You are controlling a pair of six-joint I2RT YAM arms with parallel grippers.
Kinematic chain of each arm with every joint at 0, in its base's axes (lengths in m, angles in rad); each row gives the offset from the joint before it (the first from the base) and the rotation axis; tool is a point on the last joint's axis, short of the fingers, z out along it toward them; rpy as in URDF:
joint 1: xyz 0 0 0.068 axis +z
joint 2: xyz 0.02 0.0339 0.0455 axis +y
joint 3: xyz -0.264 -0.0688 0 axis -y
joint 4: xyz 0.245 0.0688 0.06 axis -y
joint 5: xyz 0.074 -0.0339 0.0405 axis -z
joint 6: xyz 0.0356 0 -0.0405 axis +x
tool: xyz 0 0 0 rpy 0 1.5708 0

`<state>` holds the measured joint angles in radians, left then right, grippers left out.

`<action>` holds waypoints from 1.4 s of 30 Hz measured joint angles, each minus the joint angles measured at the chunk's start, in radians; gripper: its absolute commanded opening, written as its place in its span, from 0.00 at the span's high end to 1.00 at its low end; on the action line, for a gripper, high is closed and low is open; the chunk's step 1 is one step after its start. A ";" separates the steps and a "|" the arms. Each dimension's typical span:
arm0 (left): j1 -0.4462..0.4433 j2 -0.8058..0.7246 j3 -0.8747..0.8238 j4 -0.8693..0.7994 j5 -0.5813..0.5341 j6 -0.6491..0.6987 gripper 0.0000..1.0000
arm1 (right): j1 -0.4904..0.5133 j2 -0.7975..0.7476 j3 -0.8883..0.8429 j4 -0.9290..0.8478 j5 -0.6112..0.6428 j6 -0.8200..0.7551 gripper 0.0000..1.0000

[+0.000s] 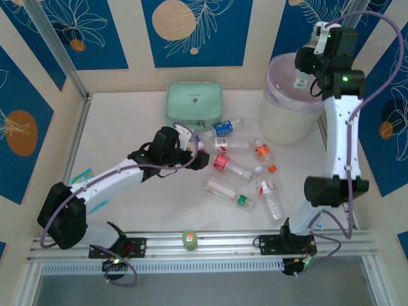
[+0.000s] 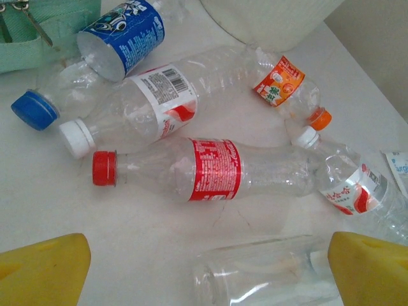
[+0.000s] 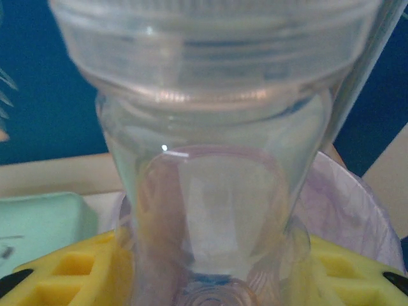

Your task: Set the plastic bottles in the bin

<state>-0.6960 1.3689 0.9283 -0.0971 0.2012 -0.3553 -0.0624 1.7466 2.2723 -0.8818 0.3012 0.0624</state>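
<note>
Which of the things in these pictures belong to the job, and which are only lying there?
Part of the job:
- the bin
- the clear bottle in the right end effector
- the loose bottles, among them the red-label bottle, blue-label bottle and orange-label bottle

Only lying about:
- the mint green case
- a small green object at the near edge

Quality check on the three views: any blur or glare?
Right wrist: the clear bottle in the right pincer sits close to the lens, soft, with one small glint. Left wrist: crisp on the red-label bottle; the open left pincer slightly soft. Top external: even light, faint shadows, mild overall softness.
</note>
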 measured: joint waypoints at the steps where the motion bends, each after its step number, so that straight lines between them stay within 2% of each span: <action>1: 0.000 -0.015 -0.014 0.000 0.000 -0.004 0.04 | -0.003 0.043 0.037 -0.029 0.010 -0.016 1.00; 8: 0.000 -0.049 -0.040 -0.027 -0.004 -0.006 0.04 | -0.005 0.264 0.227 -0.212 0.013 -0.091 1.00; 19: 0.002 -0.093 -0.070 -0.049 -0.042 -0.003 0.04 | -0.039 0.494 0.253 -0.315 -0.059 -0.145 1.00; 26: 0.002 -0.092 -0.077 -0.050 -0.042 -0.003 0.04 | -0.058 0.562 0.241 -0.340 -0.067 -0.131 1.00; 34: 0.002 -0.092 -0.085 -0.053 -0.042 -0.003 0.02 | -0.055 0.571 0.107 -0.244 -0.077 -0.068 0.52; 42: 0.002 -0.088 -0.086 -0.080 -0.049 -0.003 0.00 | -0.054 0.569 0.105 -0.229 -0.095 -0.026 0.22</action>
<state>-0.6941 1.2808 0.8421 -0.1776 0.1520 -0.3580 -0.1162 2.3154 2.3768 -1.1110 0.2066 0.0364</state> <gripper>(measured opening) 0.997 0.734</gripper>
